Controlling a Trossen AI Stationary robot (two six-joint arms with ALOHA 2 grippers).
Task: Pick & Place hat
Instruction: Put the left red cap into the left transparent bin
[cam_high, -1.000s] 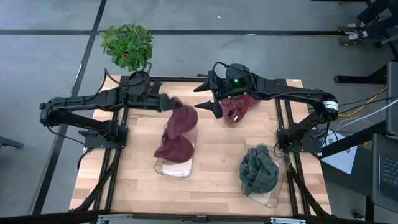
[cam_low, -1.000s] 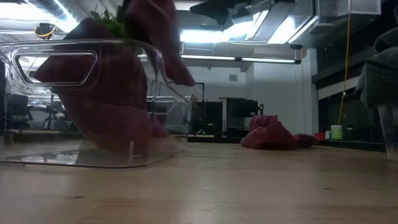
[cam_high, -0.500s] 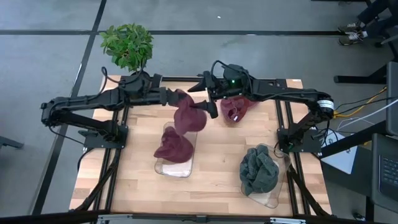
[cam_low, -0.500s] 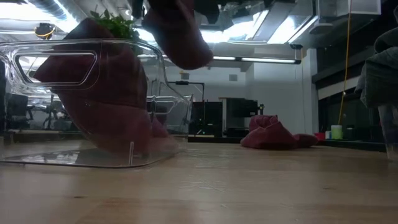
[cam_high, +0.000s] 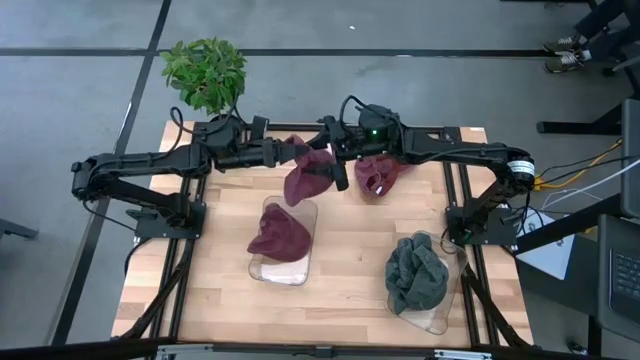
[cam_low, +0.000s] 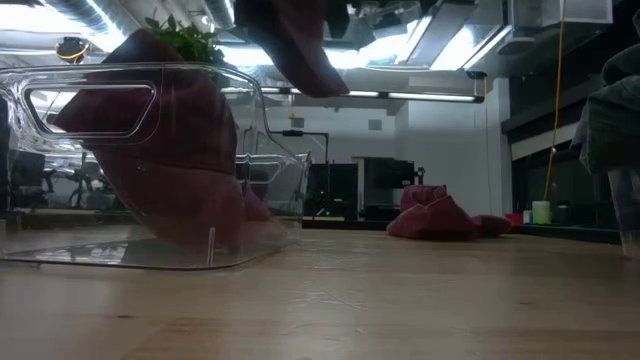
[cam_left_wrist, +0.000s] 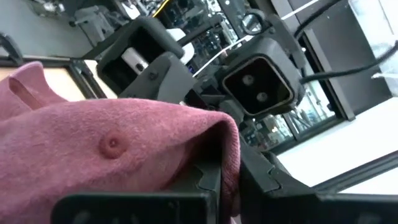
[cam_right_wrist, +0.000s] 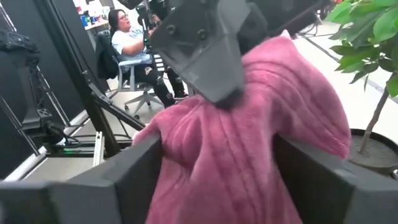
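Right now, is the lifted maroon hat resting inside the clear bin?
No. In the high view the maroon hat hangs above the table, held between the left gripper and right gripper, behind the clear bin.

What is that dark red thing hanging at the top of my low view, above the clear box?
Observer: A hat. From overhead, the left tool holds it up off the table.
Operator: Is the other arm doing anything?
Observer: Yes. The right tool is at the same hat. Its wrist view shows its fingers open on either side of the cloth.
Operator: Is it right over the box?
Observer: Not quite. From overhead it hangs by the end of the bin nearer the plant.
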